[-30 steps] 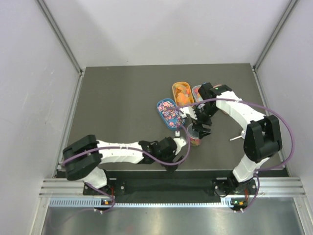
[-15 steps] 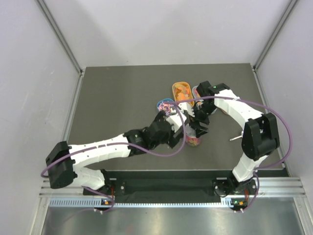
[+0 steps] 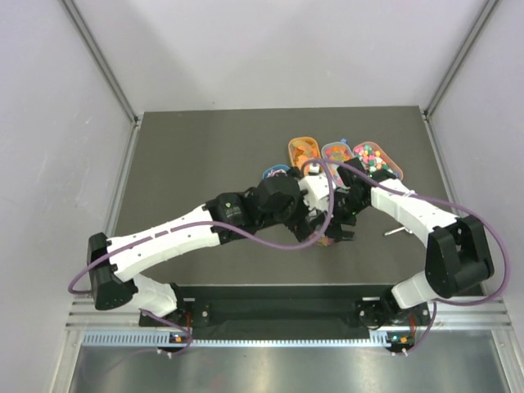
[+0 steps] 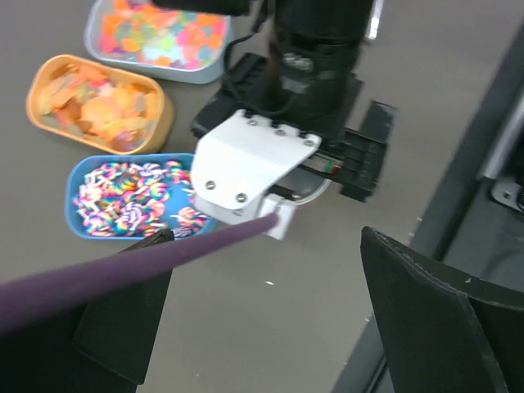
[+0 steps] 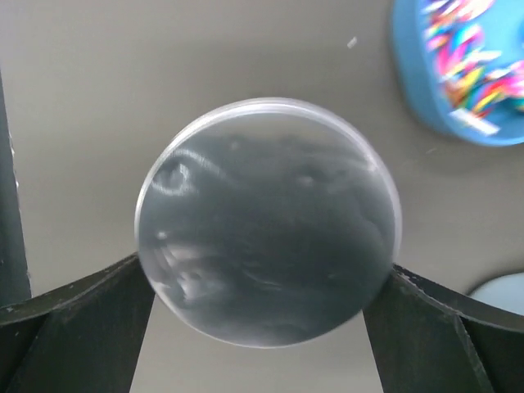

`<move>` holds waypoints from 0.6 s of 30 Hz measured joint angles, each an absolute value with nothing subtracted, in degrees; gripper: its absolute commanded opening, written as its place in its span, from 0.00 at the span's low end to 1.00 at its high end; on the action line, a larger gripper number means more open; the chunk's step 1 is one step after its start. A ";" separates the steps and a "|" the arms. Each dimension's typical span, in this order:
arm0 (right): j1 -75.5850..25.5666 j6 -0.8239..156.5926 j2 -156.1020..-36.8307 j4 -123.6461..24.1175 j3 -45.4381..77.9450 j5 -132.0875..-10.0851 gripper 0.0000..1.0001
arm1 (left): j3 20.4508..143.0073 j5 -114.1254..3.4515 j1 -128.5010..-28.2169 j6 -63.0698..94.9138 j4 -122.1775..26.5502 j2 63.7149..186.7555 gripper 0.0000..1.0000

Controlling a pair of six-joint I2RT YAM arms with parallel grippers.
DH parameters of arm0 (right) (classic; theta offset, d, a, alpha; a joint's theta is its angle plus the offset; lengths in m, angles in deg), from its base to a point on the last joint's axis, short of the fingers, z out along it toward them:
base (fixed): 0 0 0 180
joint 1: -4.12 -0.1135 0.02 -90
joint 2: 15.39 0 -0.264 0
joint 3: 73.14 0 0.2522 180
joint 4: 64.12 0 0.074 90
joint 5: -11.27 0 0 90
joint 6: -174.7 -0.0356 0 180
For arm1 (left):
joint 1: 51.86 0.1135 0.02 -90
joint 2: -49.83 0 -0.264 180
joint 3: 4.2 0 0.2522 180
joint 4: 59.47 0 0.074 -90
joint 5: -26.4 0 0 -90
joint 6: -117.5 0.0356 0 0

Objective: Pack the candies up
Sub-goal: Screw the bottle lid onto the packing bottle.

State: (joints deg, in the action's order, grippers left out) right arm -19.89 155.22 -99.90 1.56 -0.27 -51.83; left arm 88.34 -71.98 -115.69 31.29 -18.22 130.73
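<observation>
The left gripper [image 4: 262, 262] is spread wide and empty. The right gripper [image 5: 262, 286] brackets the clear round lid [image 5: 266, 237] at its rim; whether it pinches is unclear.

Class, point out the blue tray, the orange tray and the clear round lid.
blue tray [image 4: 98, 232]: left wrist view, near wall.
orange tray [image 4: 165, 119]: left wrist view, right-end wall.
clear round lid [image 5: 266, 225]: right wrist view, its middle.

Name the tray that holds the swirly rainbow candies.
The blue tray, at the row's near end; the orange tray next to it holds orange pieces, the grey tray mixed bright bits.
</observation>
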 measured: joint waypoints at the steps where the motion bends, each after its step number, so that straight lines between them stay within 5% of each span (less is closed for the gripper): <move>1: -19.85 155.44 -99.55 0.88 -1.73 -52.36 1.00 | 88.43 -72.09 -117.22 31.34 -18.20 130.80 0.99; 9: -19.83 154.11 -94.98 -2.20 -4.01 -57.06 1.00 | 80.17 -80.18 -123.36 34.00 -24.19 126.56 0.99; 18: -16.18 152.60 -93.34 -1.02 -0.84 -61.65 1.00 | 52.59 -92.66 -132.04 39.69 -52.58 121.29 0.99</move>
